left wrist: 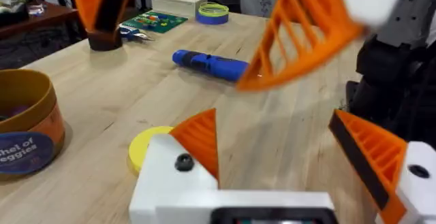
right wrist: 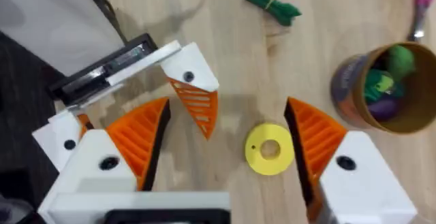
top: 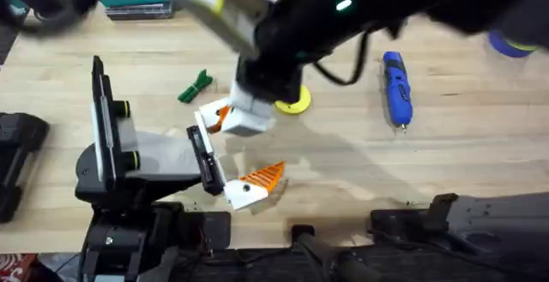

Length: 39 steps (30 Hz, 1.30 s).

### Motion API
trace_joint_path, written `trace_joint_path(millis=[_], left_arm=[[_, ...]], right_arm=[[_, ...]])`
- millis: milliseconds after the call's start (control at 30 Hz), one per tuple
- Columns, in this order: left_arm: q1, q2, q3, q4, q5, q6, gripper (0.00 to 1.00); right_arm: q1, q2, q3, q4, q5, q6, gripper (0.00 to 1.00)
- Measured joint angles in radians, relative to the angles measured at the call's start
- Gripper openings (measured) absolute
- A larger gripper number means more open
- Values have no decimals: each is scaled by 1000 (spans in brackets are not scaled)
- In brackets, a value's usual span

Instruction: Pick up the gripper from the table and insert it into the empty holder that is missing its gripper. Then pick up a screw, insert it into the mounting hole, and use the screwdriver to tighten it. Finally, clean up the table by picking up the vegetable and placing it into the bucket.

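Pale wooden worktop (top: pixel 343 171) carries everything. Both white brackets of the left pincer (left wrist: pixel 272 122) bear an orange wedge, so the gripper (right wrist: pixel 197 105) looks seated in its holder (right wrist: pixel 191 74). I take it for the wedge nearest the other arm, though I cannot tell for sure which of the two it is. The left pincer is spread wide and grasps nothing. The right pincer (right wrist: pixel 231 112) hovers close above it, also released and empty.

The main risk, as I judge it, is that a wedge not yet screwed down slips or tilts out if the right pincer brushes it on the way off, or if the left arm shifts. Whether the mounting hole (left wrist: pixel 182 161) has a screw in it is too small to tell.

A flat yellow disc (right wrist: pixel 269 149) lies just beside the holder, between it and the bucket (right wrist: pixel 381 88), and could snag a low sweep. The bucket holds green and purple toy pieces. The vegetable (top: pixel 196 87) lies on bare wood near the left arm, with nothing on it. The screwdriver (top: pixel 395 85) lies well apart to the right; in the overhead view the right arm crosses above the middle of the worktop
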Motion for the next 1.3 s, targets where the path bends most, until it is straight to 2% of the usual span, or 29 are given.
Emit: trace_joint_path(millis=[200, 267, 467, 567, 733, 867, 1100, 1300], left_arm=[[0, 0, 0, 0, 0, 0, 986], [0, 0, 0, 0, 0, 0, 985], [0, 0, 0, 0, 0, 0, 986], [0, 0, 0, 0, 0, 0, 986], [0, 0, 0, 0, 0, 0, 986], [0, 0, 0, 0, 0, 0, 985], [0, 0, 0, 0, 0, 0, 985], [0, 0, 0, 0, 0, 0, 985]], right_arm=[[-68, -74, 0, -19, -8, 0, 996], [-138, -100, 0, -77, -68, -12, 995], [-205, -139, -11, -137, -125, -90, 995], [-224, -187, -80, -93, -164, -148, 995], [-274, -303, -287, 64, -276, -223, 995], [-350, -377, -420, 102, -393, -266, 995], [-506, -445, -556, 107, -616, -466, 996], [-602, -441, -597, 106, -677, -608, 995]])
